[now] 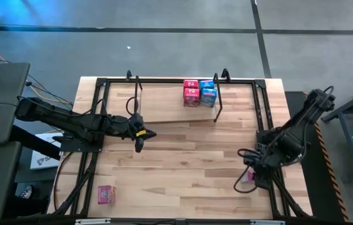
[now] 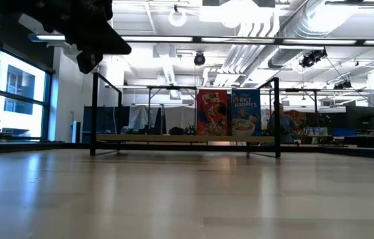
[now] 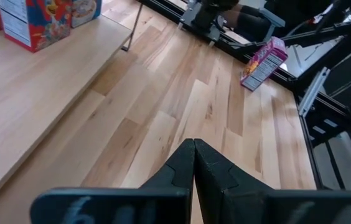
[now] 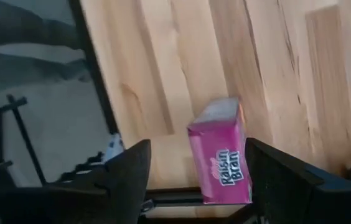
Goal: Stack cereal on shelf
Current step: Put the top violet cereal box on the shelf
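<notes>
The shelf [image 1: 164,103], a wooden board in a black wire frame, stands at the table's far middle. On its right part stand red cereal boxes [image 1: 191,92] and blue ones [image 1: 208,92], also seen as a red box [image 2: 212,113] and a blue box [image 2: 245,113] in the low view. My left gripper [image 1: 140,136] hovers shut [image 3: 193,163] in front of the shelf's left part. My right gripper [image 4: 197,144] is open at the table's near right, its fingers above a pink Raisin Bran box [image 4: 219,152], [image 1: 248,177], [image 3: 262,62]. Another pink box [image 1: 106,195] lies near the near left corner.
Black rails [image 1: 261,119] run along the tabletop's edges, and the right gripper works close beside the right one. The wide middle of the wooden tabletop [image 1: 189,156] is bare. The shelf's left part [image 1: 158,100] holds nothing.
</notes>
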`<state>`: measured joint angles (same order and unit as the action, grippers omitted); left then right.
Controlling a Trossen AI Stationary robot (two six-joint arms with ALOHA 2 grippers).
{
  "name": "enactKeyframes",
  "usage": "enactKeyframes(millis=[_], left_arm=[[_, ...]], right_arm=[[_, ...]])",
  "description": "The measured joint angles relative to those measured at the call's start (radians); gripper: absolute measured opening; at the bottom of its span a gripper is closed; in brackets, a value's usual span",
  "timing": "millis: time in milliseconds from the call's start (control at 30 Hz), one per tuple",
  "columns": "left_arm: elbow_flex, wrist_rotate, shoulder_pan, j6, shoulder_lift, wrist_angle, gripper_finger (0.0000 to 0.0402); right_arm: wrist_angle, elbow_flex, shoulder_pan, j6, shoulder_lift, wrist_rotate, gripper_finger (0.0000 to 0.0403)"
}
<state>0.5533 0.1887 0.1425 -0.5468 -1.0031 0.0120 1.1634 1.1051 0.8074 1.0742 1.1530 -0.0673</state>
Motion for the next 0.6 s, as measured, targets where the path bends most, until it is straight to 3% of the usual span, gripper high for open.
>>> enactKeyframes(millis=[300, 600], left_arm=[[0.0, 0.005, 0.0, 0.0, 0.0, -0.008, 0.0], [0.0, 0.005, 0.0, 0.0, 0.0, -0.014, 0.0]], right_arm=[[-0.056, -0.137, 0.079, 0.063, 0.0, -0.017, 0.025], [-0.074, -0.155, 0.081, 0.036, 0.041, -0.011, 0.025]])
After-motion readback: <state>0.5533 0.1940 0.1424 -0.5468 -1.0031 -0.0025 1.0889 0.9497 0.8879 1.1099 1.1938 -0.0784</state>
